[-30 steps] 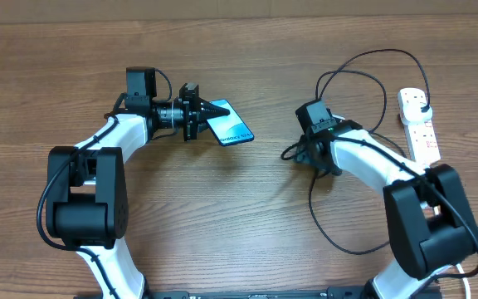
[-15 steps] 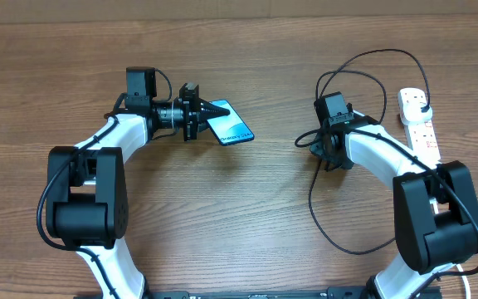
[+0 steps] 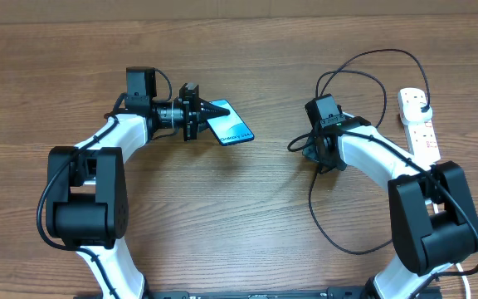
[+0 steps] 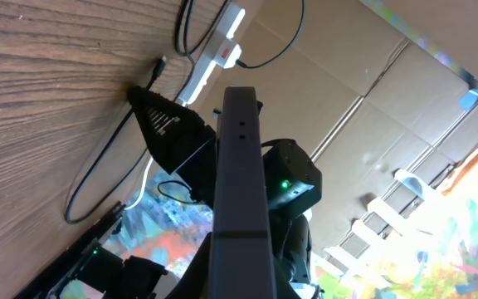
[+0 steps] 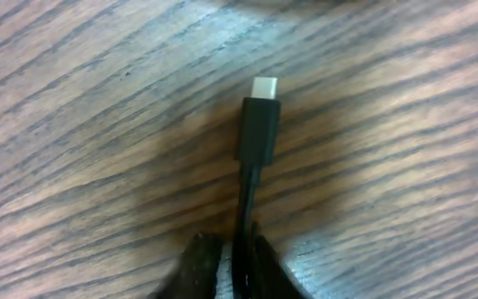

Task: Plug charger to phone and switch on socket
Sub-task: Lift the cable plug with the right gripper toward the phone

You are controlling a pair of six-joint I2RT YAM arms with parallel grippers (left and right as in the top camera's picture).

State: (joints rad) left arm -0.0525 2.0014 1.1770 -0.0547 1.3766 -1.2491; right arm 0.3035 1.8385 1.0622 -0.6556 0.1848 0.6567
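**Connector Gripped, Phone Not Yet Plugged**

On the brown wooden table (image 3: 73,66), the white elongated power-strip socket (image 3: 421,133) lies at the far right, with no gripper near it. The left gripper (image 3: 219,110) pinches the slim teal-screened phone (image 3: 232,127). The right gripper (image 5: 227,264) clamps the thin black charger cable (image 5: 258,133) just behind its tip, well apart from the phone. Plugging in and switching on remain.

In the right wrist view the fingers (image 5: 196,264) of the right gripper (image 5: 235,264) are blurred and cut off by the bottom edge, with the charger (image 5: 258,124) between them. The left wrist view shows the phone (image 4: 239,183) edge-on, its screen hidden. Overhead, the switches of the socket (image 3: 421,133) are too small to read.
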